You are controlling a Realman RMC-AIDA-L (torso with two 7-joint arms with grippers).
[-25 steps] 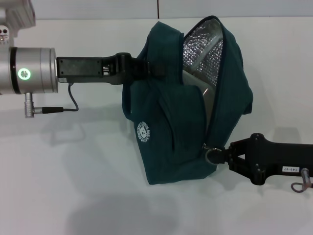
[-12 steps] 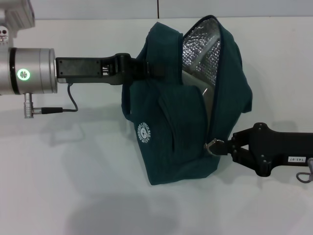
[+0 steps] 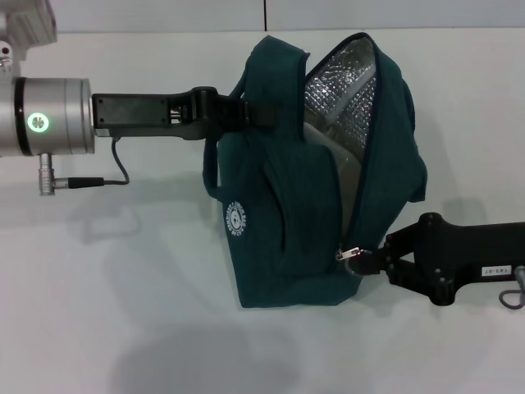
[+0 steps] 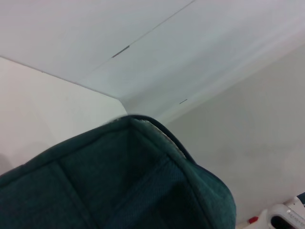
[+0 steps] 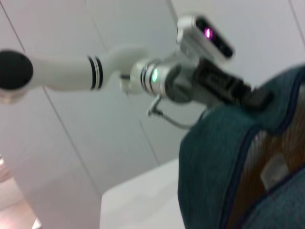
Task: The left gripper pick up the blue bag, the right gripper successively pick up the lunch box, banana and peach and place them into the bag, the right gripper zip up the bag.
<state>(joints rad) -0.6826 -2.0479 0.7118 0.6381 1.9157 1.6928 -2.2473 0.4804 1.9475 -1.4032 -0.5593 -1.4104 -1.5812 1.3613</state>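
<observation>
The blue bag (image 3: pixel 279 213) hangs above the white table, its mouth open and the silver foil lining (image 3: pixel 344 78) showing. My left gripper (image 3: pixel 253 112) reaches in from the left and is shut on the bag's upper edge by the handles. At the bag's lower right side, my right gripper (image 3: pixel 367 261) is shut on the metal zipper pull (image 3: pixel 351 254). A pale flat shape (image 3: pixel 338 160) lies inside the opening; I cannot tell what it is. The lunch box, banana and peach are out of view. Teal fabric of the bag (image 4: pixel 119 186) fills the lower left part of the left wrist view.
The white table (image 3: pixel 123 287) spreads beneath the bag, with a pale wall behind it. The right wrist view shows the bag (image 5: pixel 214 157), my left arm's wrist with its green light (image 5: pixel 155 75) and its camera.
The right gripper rose with the zipper pull, then dropped a little and shifted left. The bag has swung slightly to the left. The left arm has barely moved.
</observation>
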